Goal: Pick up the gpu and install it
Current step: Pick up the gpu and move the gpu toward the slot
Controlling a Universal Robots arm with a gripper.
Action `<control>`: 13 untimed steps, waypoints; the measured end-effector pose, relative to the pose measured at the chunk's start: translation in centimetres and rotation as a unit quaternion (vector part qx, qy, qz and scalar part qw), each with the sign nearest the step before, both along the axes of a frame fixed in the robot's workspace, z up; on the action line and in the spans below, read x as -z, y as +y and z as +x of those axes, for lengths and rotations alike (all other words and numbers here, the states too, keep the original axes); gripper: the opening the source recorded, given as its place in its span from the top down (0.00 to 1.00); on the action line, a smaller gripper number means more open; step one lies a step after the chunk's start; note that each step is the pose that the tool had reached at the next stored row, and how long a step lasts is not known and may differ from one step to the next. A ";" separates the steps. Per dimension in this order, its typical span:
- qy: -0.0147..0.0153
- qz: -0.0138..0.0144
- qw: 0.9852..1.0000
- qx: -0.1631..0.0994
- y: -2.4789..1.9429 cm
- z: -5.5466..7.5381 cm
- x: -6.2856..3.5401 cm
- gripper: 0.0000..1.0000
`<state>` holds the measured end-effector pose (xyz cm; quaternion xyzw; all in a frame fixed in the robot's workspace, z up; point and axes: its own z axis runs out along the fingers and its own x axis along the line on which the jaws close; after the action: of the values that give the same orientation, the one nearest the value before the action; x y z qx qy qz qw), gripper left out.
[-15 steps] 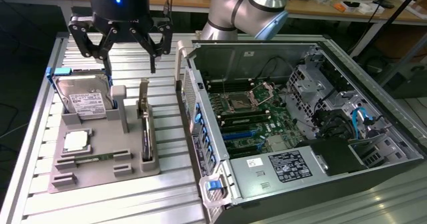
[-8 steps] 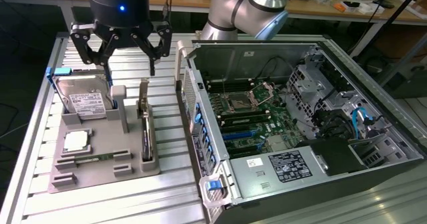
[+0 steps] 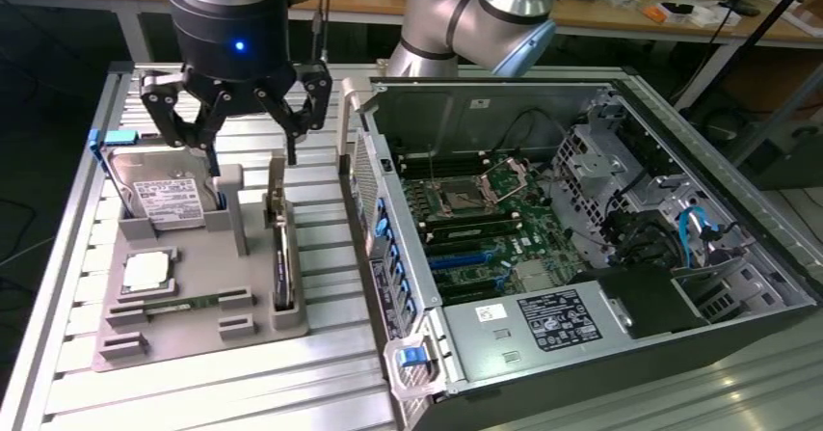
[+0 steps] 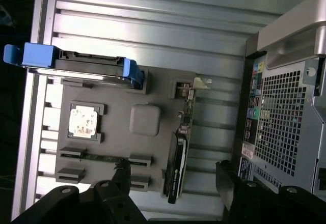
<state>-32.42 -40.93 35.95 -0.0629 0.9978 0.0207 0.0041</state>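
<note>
- Gripper [image 3: 251,153] hangs above the grey holder tray [image 3: 193,339], jaws spread wide, nothing between them.
- Graphics card [image 3: 280,250] stands on its long edge in a slot of the tray, below the gripper and not touching it.
- In the wrist view the graphics card [image 4: 178,155] runs lengthwise in the gap between the two dark fingers [image 4: 122,172], nearer the finger on the computer side. Its silver end bracket [image 4: 196,83] is at the end farthest from the gripper.
- Hard drive [image 3: 161,198] in a blue frame leans upright in the tray, beyond the gripper's other finger, on the side away from the computer.
- Processor chip [image 3: 146,272] lies flat and a narrow memory stick [image 3: 180,306] stands on edge in the tray, on the hard-drive side of the card.
- Open computer case [image 3: 579,257] lies on its side beside the tray, just past the card from the gripper, with the motherboard exposed.
- Everything rests on a ribbed metal table [image 3: 231,392].
</note>
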 end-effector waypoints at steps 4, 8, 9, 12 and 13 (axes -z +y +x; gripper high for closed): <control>0.000 0.000 1.000 -0.003 -0.05 0.0 0.81 0.36; 0.000 0.000 1.000 -0.006 -0.14 0.1 1.63 0.36; 0.000 0.000 1.000 -0.006 -0.16 0.1 1.84 0.36; 0.000 0.000 1.000 -0.008 -0.17 0.2 2.48 0.36; 0.000 0.000 1.000 -0.008 -0.17 0.2 2.67 0.38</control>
<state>-32.21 -41.10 33.28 -0.0709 0.9973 0.0207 0.0039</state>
